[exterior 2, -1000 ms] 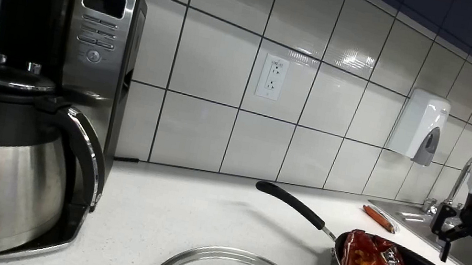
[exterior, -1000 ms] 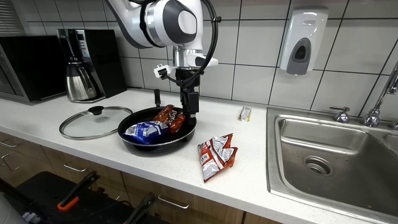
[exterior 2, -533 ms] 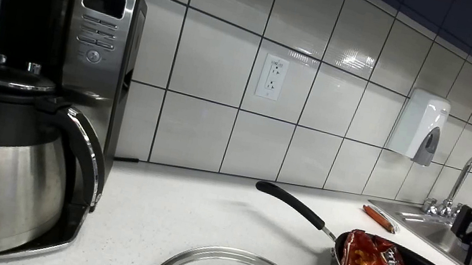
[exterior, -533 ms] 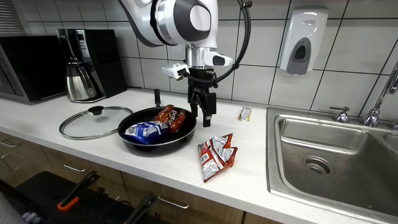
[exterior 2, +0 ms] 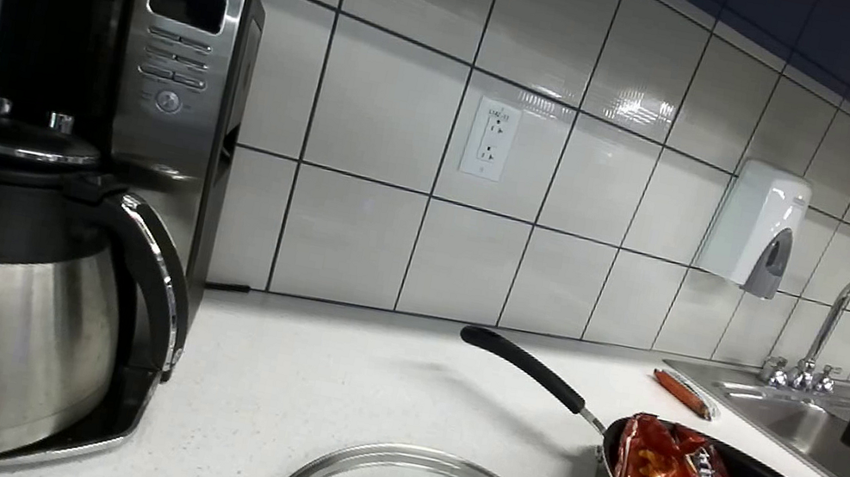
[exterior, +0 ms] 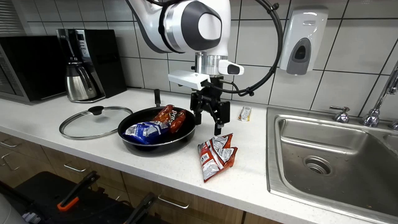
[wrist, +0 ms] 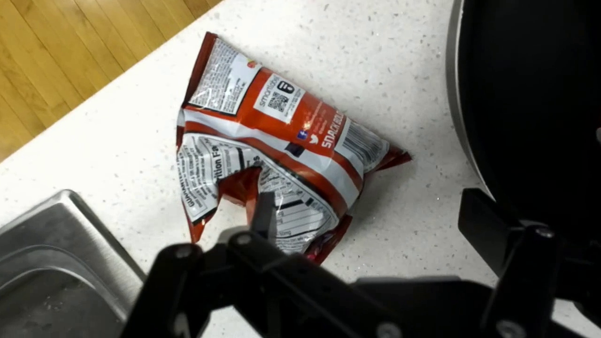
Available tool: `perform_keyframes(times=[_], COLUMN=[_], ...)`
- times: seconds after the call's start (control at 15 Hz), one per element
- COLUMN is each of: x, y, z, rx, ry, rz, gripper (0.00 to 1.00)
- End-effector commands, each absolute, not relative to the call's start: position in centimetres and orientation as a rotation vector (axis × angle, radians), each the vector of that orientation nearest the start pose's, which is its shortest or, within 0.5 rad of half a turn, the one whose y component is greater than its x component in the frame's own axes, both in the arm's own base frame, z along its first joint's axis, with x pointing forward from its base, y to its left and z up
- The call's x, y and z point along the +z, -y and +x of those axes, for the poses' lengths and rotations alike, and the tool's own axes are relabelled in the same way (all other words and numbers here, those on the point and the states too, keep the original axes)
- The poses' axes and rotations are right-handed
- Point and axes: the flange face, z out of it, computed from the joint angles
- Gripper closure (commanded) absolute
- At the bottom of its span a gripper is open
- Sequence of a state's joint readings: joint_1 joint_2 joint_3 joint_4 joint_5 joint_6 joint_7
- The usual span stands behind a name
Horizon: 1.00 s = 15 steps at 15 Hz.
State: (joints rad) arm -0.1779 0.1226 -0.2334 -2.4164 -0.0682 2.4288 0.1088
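The end effector (wrist: 371, 217), spread wide, holds nothing. Descending could crush the bag (wrist: 293, 131), at ten o'clock in the wrist view, or clip the pan (wrist: 526, 103) at two.

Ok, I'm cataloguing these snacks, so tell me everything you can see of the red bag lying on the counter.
The red bag looks like shiny plastic film with white stripes, puffy yet crumpled, with a deep notch folded into one end. Its printed back faces up: nutrition panel, QR code, barcode and white lettering beginning SNACK. It lies on the white counter between the black pan and the steel sink, apart from both. The open gripper hangs close by, not holding it; whether they touch I cannot tell.
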Motion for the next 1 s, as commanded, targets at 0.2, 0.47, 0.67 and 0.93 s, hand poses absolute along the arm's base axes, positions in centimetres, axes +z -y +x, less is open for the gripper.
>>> perform_keyframes(times=[0.2, 0.47, 0.67, 0.93], x=[23.66, 23.45, 23.47, 23.63], y=[20.41, 20.46, 20.47, 20.59], z=[43.6, 43.66, 43.68, 43.33], rx=[0.222, 0.223, 0.222, 0.215], ry=[-0.624, -0.612, -0.612, -0.593], rz=[-3.104, -3.107, -3.107, -3.106], gripper=[0.0, 0.0, 0.0, 0.0])
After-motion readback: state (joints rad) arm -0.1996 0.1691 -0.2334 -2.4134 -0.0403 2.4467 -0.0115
